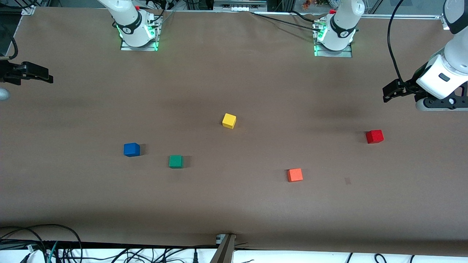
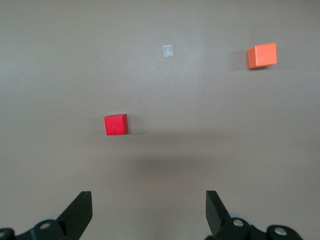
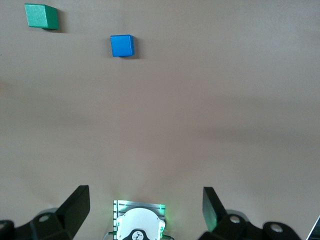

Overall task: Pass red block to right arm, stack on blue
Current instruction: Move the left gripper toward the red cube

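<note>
The red block (image 1: pixel 374 136) sits on the brown table toward the left arm's end; it also shows in the left wrist view (image 2: pixel 116 124). My left gripper (image 1: pixel 389 92) hangs open and empty over the table at that end, apart from the red block; its fingertips (image 2: pixel 80 209) stand wide apart. The blue block (image 1: pixel 131 149) sits toward the right arm's end and shows in the right wrist view (image 3: pixel 122 45). My right gripper (image 1: pixel 45 76) hangs open and empty over the table's edge at the right arm's end, well away from the blue block.
A green block (image 1: pixel 176 161) lies beside the blue one, slightly nearer the front camera. A yellow block (image 1: pixel 229 121) sits mid-table. An orange block (image 1: pixel 294 175) lies nearer the front camera than the red one. A small grey mark (image 1: pixel 347 180) is on the table.
</note>
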Motion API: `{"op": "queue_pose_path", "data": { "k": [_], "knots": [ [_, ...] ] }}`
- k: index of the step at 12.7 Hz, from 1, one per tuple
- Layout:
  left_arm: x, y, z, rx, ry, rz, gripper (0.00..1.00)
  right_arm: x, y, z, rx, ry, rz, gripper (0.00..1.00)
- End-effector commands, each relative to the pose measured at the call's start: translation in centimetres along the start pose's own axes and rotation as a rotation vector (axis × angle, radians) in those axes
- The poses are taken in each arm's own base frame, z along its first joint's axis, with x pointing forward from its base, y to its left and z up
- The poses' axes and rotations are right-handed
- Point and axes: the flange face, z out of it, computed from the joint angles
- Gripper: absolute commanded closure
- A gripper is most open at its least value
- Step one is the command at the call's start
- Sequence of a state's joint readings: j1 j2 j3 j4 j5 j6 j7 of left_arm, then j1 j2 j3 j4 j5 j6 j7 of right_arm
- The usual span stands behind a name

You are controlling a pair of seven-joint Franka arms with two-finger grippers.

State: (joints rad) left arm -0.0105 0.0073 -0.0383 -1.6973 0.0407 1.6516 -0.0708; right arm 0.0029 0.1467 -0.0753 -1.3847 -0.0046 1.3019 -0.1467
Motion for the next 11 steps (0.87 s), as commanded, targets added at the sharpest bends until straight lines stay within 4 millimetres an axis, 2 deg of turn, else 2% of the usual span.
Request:
{"op": "queue_pose_path", "data": {
  "k": [1,4,6,11],
  "knots": [
    [-0.2,-0.1,0.0,0.006,-0.008,0.001,0.0,0.1,-0.2,-0.4,-0.002,0.007,-0.002,0.0],
    [-0.1,-0.9,0.2,0.005,-0.013,-0.003,0.0,0.0,-0.1,-0.5,-0.002,0.008,-0.001,0.0],
    [0.7,-2.8,1.9,0.007,-0.042,-0.034,0.0,0.1,-0.1,-0.4,-0.002,0.007,0.004,0.0],
    [4.6,-9.2,12.6,0.019,-0.184,-0.125,0.0,0.1,-0.3,-0.4,-0.001,0.009,0.007,0.0]
  ]
}}
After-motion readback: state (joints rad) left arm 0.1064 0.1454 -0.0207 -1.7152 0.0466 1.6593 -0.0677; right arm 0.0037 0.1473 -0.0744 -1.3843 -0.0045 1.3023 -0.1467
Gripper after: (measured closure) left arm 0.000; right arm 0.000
